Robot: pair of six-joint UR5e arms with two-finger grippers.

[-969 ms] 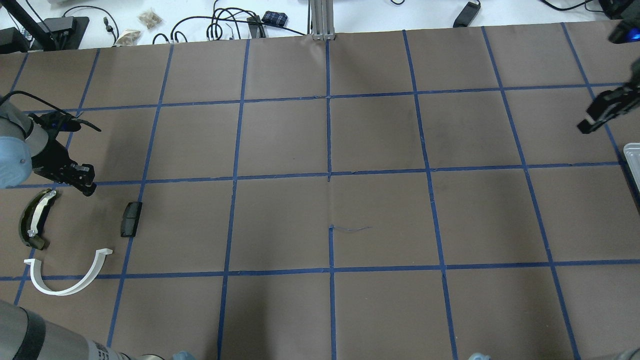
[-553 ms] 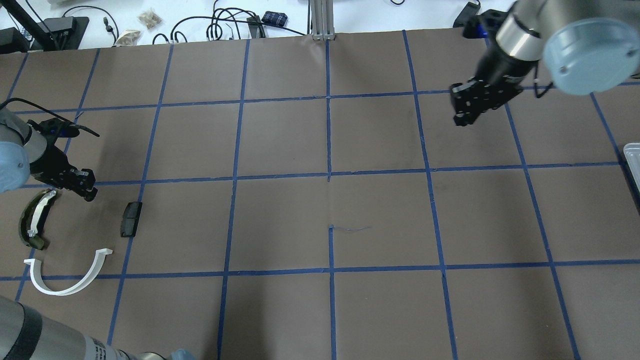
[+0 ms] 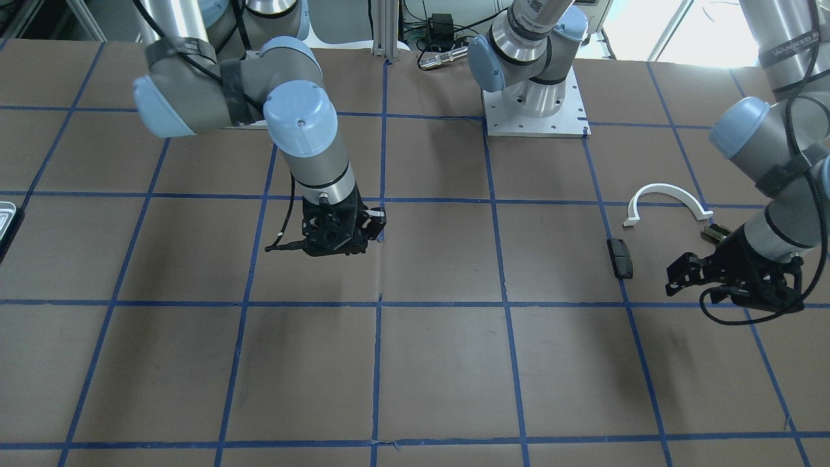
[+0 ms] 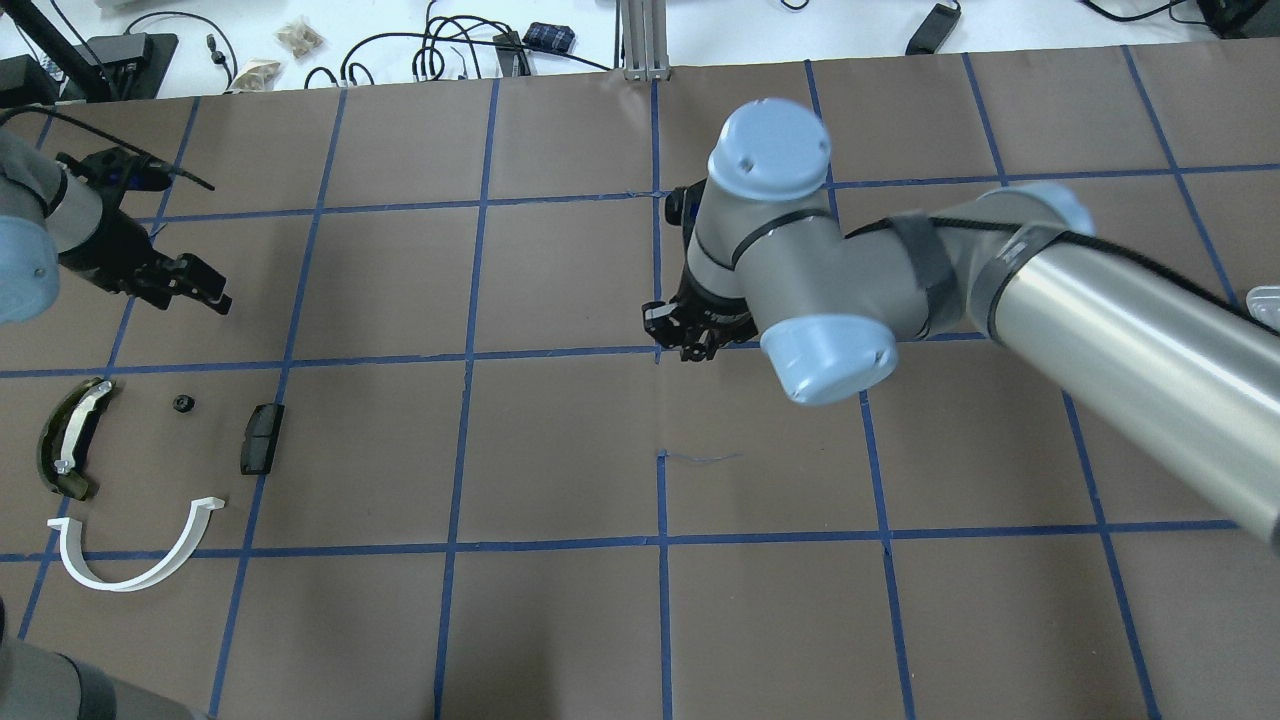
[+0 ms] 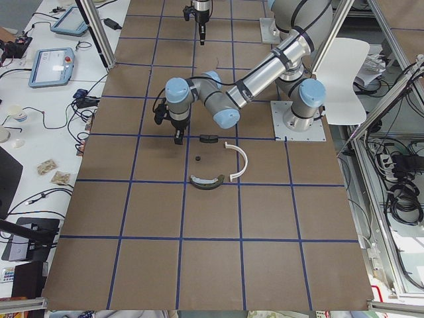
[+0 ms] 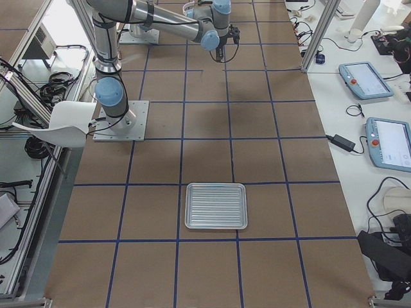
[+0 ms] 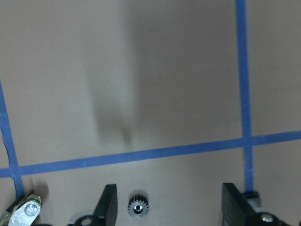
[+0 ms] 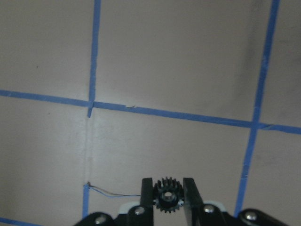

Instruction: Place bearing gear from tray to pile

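My right gripper [image 8: 168, 187] is shut on a small black bearing gear [image 8: 168, 197] and hangs over the middle of the table [image 4: 690, 340], far from the grey tray [image 6: 216, 205]. A second small black gear [image 4: 182, 404] lies in the pile, between the olive curved piece [image 4: 68, 440] and the black block [image 4: 262, 438], with the white arc [image 4: 130, 583] nearer me. My left gripper [image 4: 200, 290] is open and empty, beyond the pile. In the left wrist view the lying gear [image 7: 138, 207] shows between its wide-apart fingers [image 7: 108, 205].
The tray sits at the table's right end and only its edge shows in the overhead view [image 4: 1265, 300]. Blue tape lines divide the brown mat. Cables and small boxes [image 4: 450, 50] lie beyond the far edge. My right arm's elbow [image 4: 830, 355] spans the right half.
My right arm has swung from the right edge to the table's middle. My left gripper has let go of a small gear in the pile and moved away toward the far side.
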